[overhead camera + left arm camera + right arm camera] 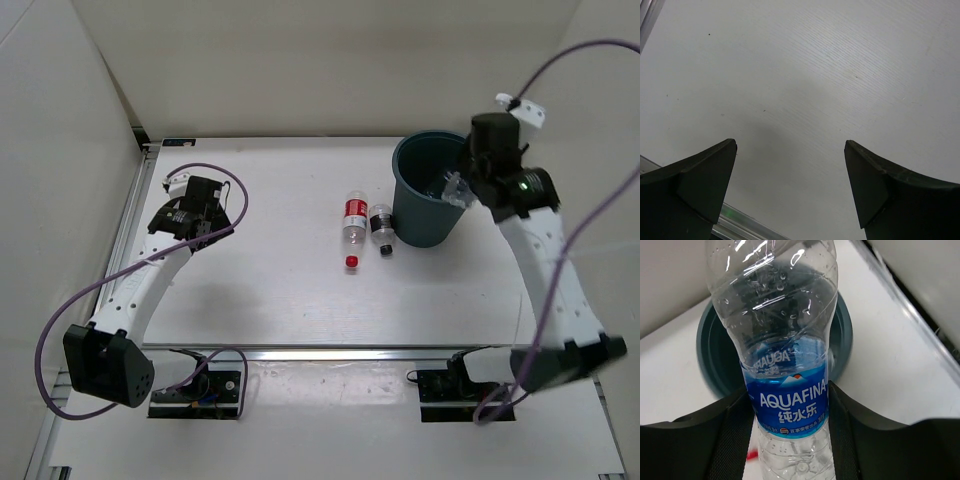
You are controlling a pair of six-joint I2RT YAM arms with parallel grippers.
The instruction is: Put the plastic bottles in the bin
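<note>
Black left hand [790, 150] hangs spread and empty over the desk [840, 60], well apart from the red-label bottle [352, 222] and black-label bottle [382, 228] lying beside the bin [418, 225]. The right hand [790, 412] pinches the blue-label bottle [785, 340] at the bin's rim; released off-centre, it may clip the rim and bounce out.

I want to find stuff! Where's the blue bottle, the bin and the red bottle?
blue-label bottle [792, 407]: right wrist view, its label.
bin [420, 226]: top view, outer wall.
red-label bottle [353, 208]: top view, its label.
</note>
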